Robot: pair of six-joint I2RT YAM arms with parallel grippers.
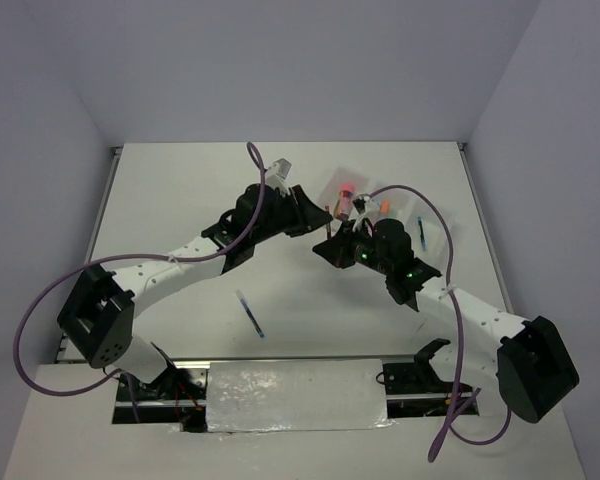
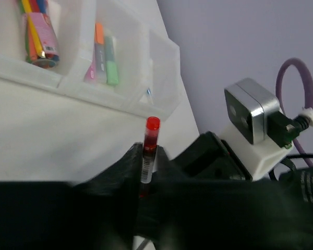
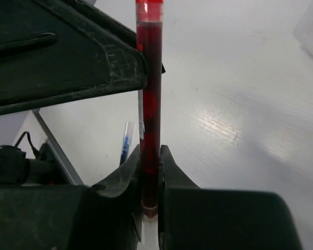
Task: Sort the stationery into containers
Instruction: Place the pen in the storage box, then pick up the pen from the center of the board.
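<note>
Above the tabletop [image 1: 180, 200], just short of the white tray [image 2: 68, 86], both claws meet on the red pen [image 3: 148, 104]. The right claw [image 3: 150, 161] is clenched on one end, fingers nearly together. The left claw [image 2: 147, 164] is letting go of the same pen, its red tip sticking out. A dark-blue pen [image 1: 250, 314] lies on the tabletop, well apart.

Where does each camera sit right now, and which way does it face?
Top external: above and behind the bases, looking down on the table; both arms show.
Left wrist: on the left arm, facing the tray past the left tool.
Right wrist: on the right arm, facing the table past the right tool.
Shared: both wrists see the red pen.
</note>
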